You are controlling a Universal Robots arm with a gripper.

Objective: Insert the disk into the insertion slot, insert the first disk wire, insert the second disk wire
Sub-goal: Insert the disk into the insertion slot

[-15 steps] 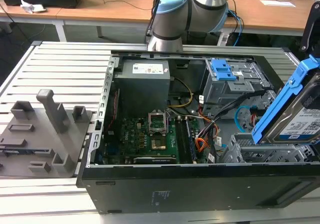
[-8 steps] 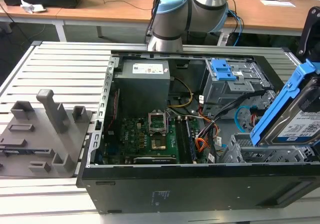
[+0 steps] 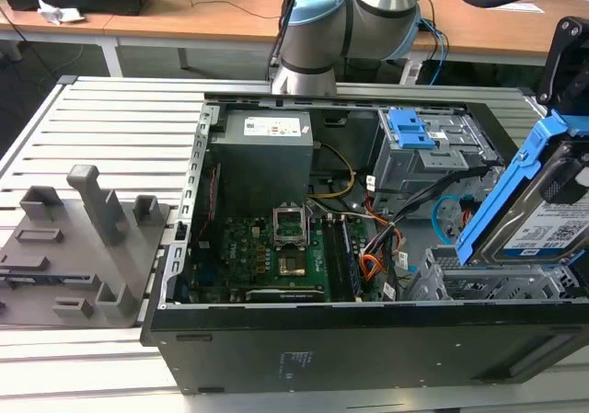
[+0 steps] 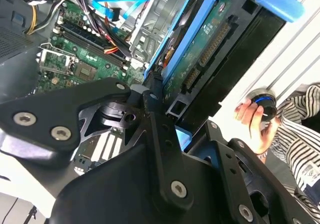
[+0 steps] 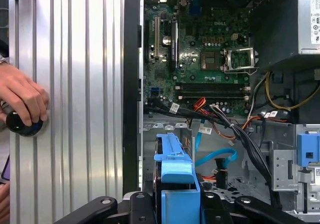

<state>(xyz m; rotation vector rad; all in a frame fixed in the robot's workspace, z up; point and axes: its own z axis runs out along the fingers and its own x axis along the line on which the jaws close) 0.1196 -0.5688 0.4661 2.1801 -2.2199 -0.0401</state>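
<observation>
The disk [image 3: 543,220], a silver drive with a white label in a bright blue carrier, hangs steeply tilted at the exterior view's right, and my gripper [image 5: 176,206] is shut on it. Its lower end sits just above the insertion slot [image 3: 479,282], the low perforated grey cage. In the second wrist view the disk [image 4: 202,54] shows its green underside between my black fingers [image 4: 155,114]. The first disk wire [image 5: 201,104], an orange-red-black bundle, lies loose beside the motherboard. Near the cage, the second disk wire [image 5: 216,159], light blue, loops freely [image 3: 445,212].
The open computer case [image 3: 368,339] lies on a slatted metal table [image 3: 110,128]. A taller grey cage with a blue latch [image 3: 409,132] stands behind the slot. A person's hand [image 5: 22,97] rests on a black knob beside the case. Grey fixtures [image 3: 83,238] stand at the exterior view's left.
</observation>
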